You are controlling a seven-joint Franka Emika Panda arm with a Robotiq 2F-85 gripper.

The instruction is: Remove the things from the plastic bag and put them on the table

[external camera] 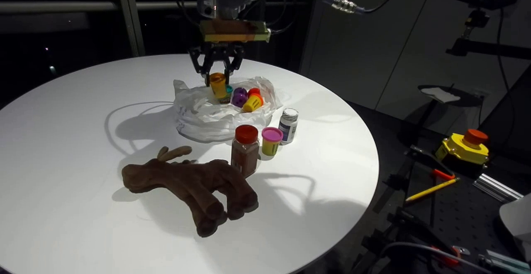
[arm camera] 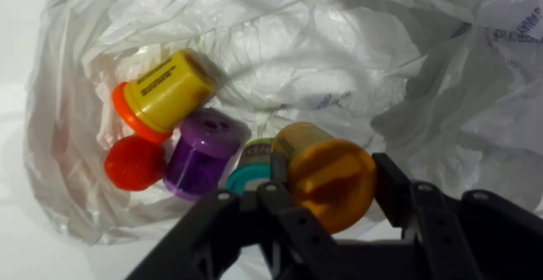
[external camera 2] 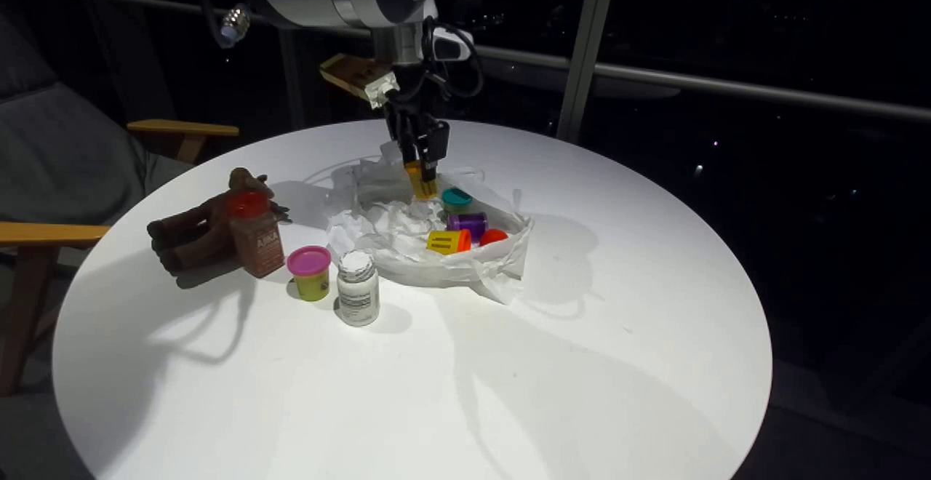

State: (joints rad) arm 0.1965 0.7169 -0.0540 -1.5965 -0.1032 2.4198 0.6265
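Note:
My gripper (arm camera: 327,174) is shut on an orange-lidded yellow jar (arm camera: 335,186), tilted between its fingers, over the plastic bag (external camera: 207,122). Whether the jar's bottom touches the bag does not show. Inside the whitish bag lie a teal-lidded jar (arm camera: 248,178), partly behind a finger, a purple jar (arm camera: 197,161), a yellow jar (arm camera: 169,91) with an orange-red lid and a red round thing (arm camera: 135,163). On the white round table (external camera: 79,141) are the brown plush animal (external camera: 178,176), a red-lidded jar (external camera: 244,153), a pink-lidded jar (external camera: 271,143) and a white bottle (external camera: 288,125).
The red-lidded jar stands against the plush, and the upright jars form a row beside the bag's edge. Past the table are a chair (external camera 2: 65,131) and a black side surface holding a yellow box with a red button (external camera: 464,147).

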